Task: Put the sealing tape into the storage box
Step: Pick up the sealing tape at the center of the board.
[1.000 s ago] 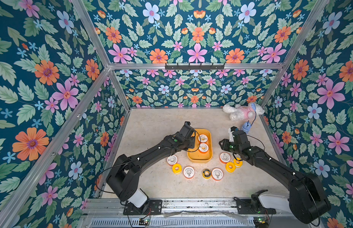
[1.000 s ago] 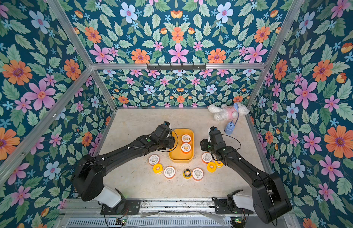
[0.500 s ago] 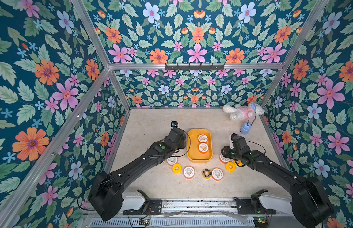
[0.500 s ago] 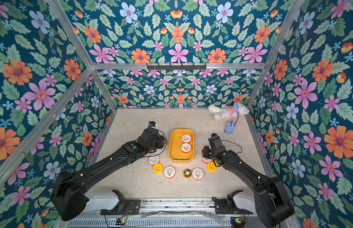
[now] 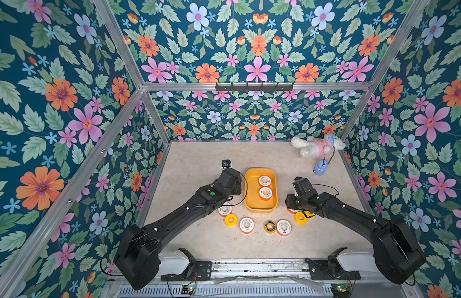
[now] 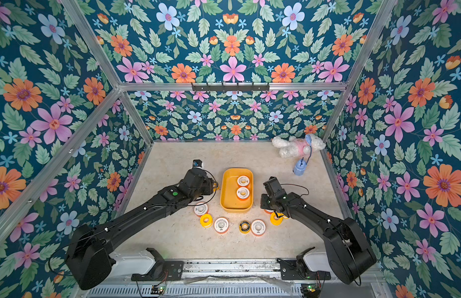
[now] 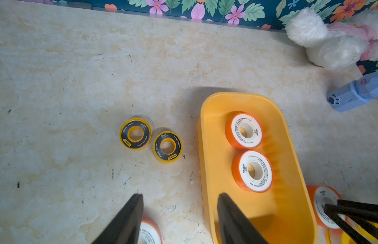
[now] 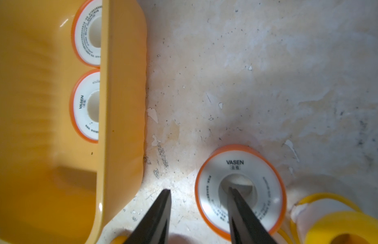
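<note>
Inside the storage box [image 5: 253,193] we count two sealing tape spools [image 5: 265,181]; roughly ten more lie loose on the table [image 5: 198,160]. Left gripper [image 7: 180,195]: jaws apart, empty. Right gripper [image 8: 199,190]: jaws apart, astride a white spool [image 8: 232,166].

the yellow storage box [image 5: 260,207] stands lidless at centre frame in both top views, with two orange-rimmed spools [image 5: 265,180] flat inside by its right wall. below it, flat on the desk [image 5: 198,245], lies a loose row: plain yellow spools [image 5: 231,219], white-faced spools [image 5: 246,225], one black-faced spool [image 5: 270,226]. in the left wrist view two more black-faced spools [image 7: 135,133] lie side by side, left of the box.
</note>
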`<move>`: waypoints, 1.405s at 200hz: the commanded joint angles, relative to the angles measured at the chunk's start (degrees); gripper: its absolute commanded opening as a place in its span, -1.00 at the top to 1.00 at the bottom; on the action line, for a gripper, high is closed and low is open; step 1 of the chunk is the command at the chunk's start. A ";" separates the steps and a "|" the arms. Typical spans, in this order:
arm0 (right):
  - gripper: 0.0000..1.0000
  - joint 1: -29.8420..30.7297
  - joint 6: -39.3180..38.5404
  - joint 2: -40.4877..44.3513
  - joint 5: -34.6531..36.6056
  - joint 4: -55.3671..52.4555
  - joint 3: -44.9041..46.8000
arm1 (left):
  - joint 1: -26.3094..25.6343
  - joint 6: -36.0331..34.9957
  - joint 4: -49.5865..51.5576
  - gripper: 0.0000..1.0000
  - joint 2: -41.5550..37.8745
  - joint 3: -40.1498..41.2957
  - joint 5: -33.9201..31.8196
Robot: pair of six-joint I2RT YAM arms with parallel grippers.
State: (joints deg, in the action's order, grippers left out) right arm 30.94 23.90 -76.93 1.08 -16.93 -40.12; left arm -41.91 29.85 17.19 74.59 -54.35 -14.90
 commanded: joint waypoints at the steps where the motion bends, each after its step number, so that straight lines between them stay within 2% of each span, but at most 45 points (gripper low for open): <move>1: 0.01 0.48 -0.35 -0.66 1.16 -1.11 -0.29 | 0.12 0.27 -0.67 -0.24 0.12 0.03 -0.16; 114: 0.00 2.88 0.02 -6.18 5.83 -1.96 -1.99 | 0.10 0.45 -0.95 -0.24 0.64 0.03 0.83; 189: 0.08 4.37 -0.03 -11.10 8.97 -3.94 -4.17 | 0.10 0.28 -0.84 -0.24 0.73 0.06 0.56; 238: 0.27 4.92 0.35 -12.77 9.64 -3.93 -4.82 | 0.18 0.16 -0.69 -0.24 0.82 -0.14 0.38; 254: 0.38 4.92 0.59 -12.26 8.80 -3.01 -4.55 | 0.22 0.17 -0.74 -0.24 0.90 -0.14 0.39; 281: 0.45 4.92 1.46 -10.06 5.87 -0.43 -3.75 | 0.24 0.29 -0.58 -0.24 0.82 -0.14 0.31</move>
State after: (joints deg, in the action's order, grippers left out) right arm 35.86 23.94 -88.27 10.48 -19.16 -44.60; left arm -41.74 30.02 16.97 75.50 -54.26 -14.00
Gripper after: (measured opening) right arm 0.320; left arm 0.618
